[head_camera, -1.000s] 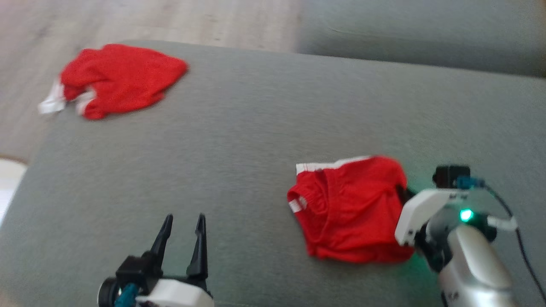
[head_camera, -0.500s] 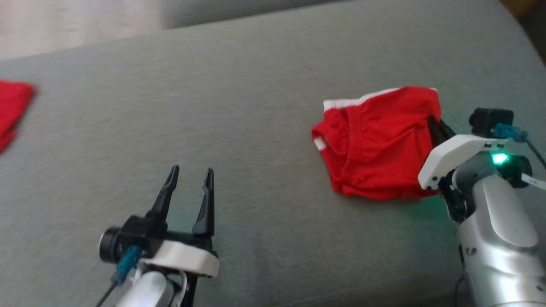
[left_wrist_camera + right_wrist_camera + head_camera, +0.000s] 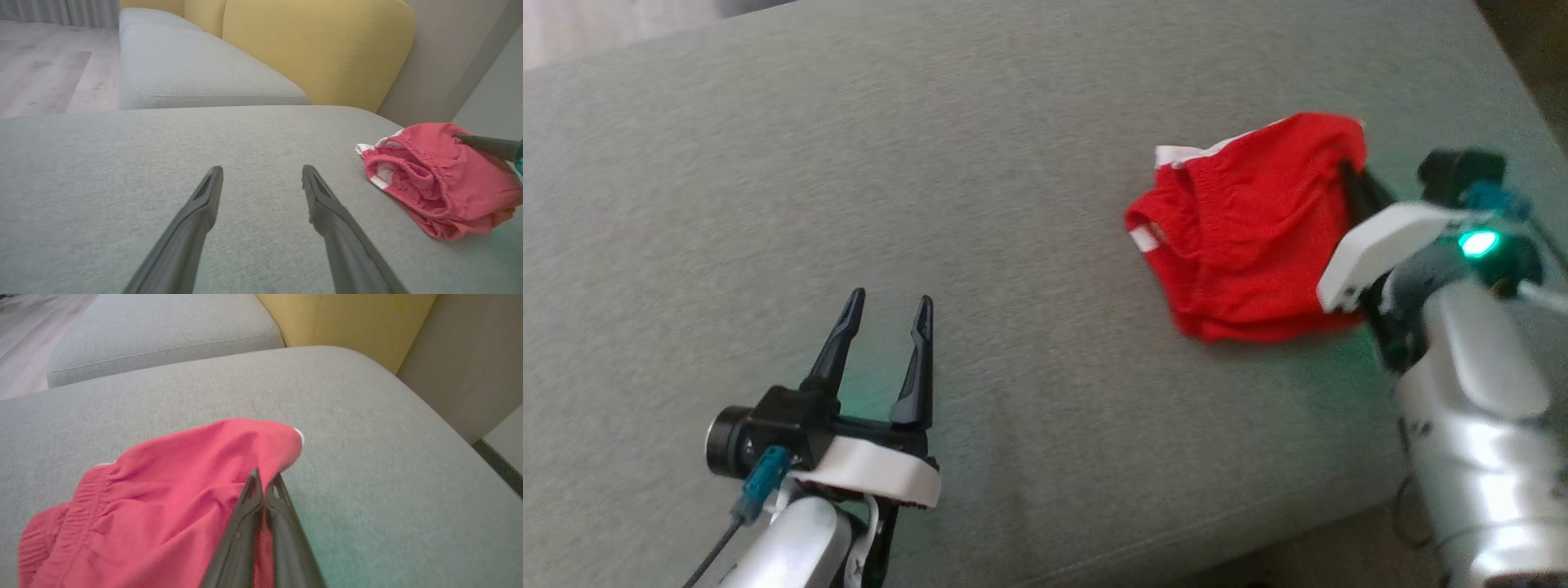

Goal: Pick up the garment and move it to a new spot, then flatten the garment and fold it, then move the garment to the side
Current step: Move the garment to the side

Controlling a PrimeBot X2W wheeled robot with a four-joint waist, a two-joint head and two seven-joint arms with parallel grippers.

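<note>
A red garment (image 3: 1245, 233) with white trim lies bunched on the grey sofa cushion (image 3: 980, 163) at the right of the head view. My right gripper (image 3: 1347, 175) is shut on the garment's right edge; in the right wrist view its closed fingers pinch the red cloth (image 3: 171, 490) at the gripper tips (image 3: 264, 477). The garment (image 3: 437, 179) lies to the right in the left wrist view, with a right finger (image 3: 486, 146) reaching into it. My left gripper (image 3: 886, 304) hovers open over bare cushion at the lower left, nothing between its fingers (image 3: 204, 200).
A second grey seat cushion (image 3: 196, 69) and a yellow backrest (image 3: 318, 45) lie beyond. Wood floor (image 3: 41, 69) is at the far left. The cushion's right edge (image 3: 445, 412) drops off near the garment, beside a wall (image 3: 470, 355).
The head camera has swung right, so the other red garment at the left has left the picture. The right gripper holds the garment, carried further toward the cushion's far right.
</note>
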